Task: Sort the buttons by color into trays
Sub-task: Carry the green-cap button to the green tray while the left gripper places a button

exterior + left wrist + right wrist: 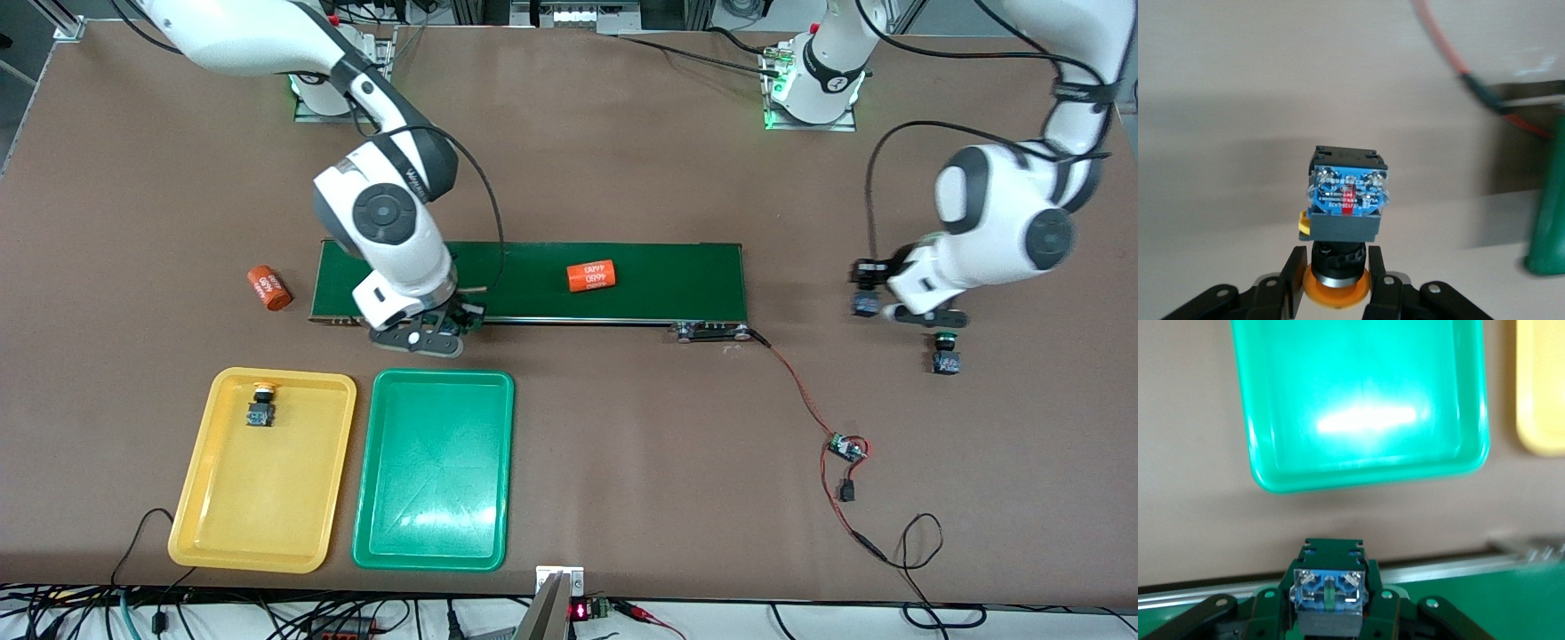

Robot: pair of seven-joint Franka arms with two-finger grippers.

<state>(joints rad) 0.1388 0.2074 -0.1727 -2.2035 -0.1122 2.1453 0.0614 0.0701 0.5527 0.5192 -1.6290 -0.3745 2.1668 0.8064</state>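
1. Right gripper (pixel 1330 613): you will find it well above the edge of the conveyor belt (pixel 622 276) nearer the front camera, at the right arm's end of the belt. Its fingers are clamped on a push-button switch (pixel 1330 593) with a blue and black body; the cap is hidden, so you cannot tell its colour.

2. Left gripper (pixel 1336 283): it hangs over bare table (pixel 622 133) at the left arm's end, well apart from the belt. It is closed on a yellow-orange button (pixel 1345 200), pinched at the neck just above the cap, with the blue body pointing away from the wrist.

3. Green button (pixel 946 354): it lies on the table near the left gripper, nearer the front camera than that gripper.

4. Yellow tray (pixel 204 524): it sits nearer the front camera than the belt, toward the right arm's end. You have one yellow-capped button (pixel 261 405) in it, close to the rim that faces the belt.

5. Green tray (pixel 427 533): it stands just beside the yellow tray, on the side toward the left arm's end. The right gripper with its switch is between the belt and this tray.

6. Orange cylinders marked "4680": one lies on the belt (pixel 591 276) near its middle; the other (pixel 268 288) lies on the table just off the belt's end toward the right arm.

7. Red and black wire (pixel 800 391): it runs from the belt's other end to a small circuit board (pixel 845 447) on the table.
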